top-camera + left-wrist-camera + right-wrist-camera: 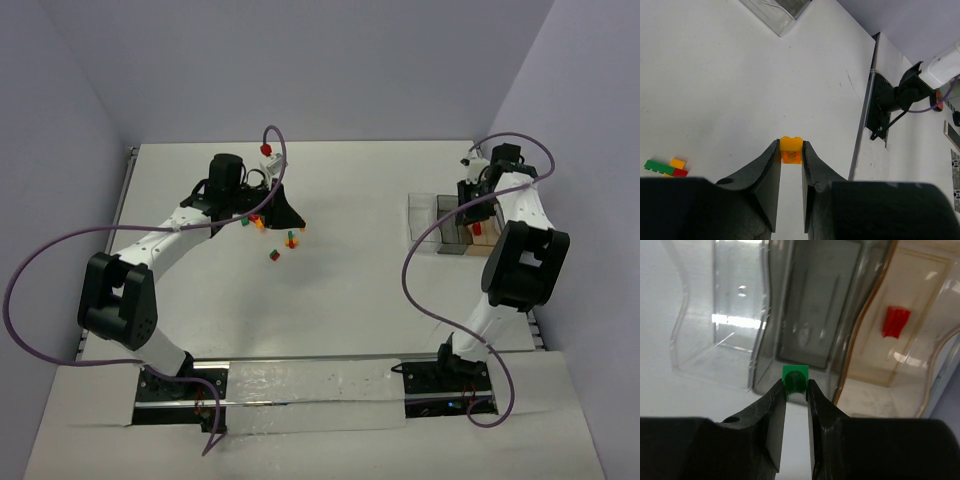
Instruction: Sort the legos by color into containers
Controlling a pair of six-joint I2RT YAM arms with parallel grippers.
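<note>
While the right gripper (796, 389) pinches a green lego (795, 377), the middle bin (812, 315) lies straight ahead, just past its fingertips. The left gripper (790, 154), far off, clamps an orange lego (790, 144).

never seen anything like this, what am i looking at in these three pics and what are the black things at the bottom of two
These are two robot arms bolted to a white table. The wide picture looks down from above and behind them. The other two come from a camera on each wrist, so the black shapes are that arm's own pincer fingers. The left pincer grips an orange brick; more small bricks lie loose on the table near it. The right pincer grips a green brick close to a row of three clear bins, one of which already holds a red brick.
</note>
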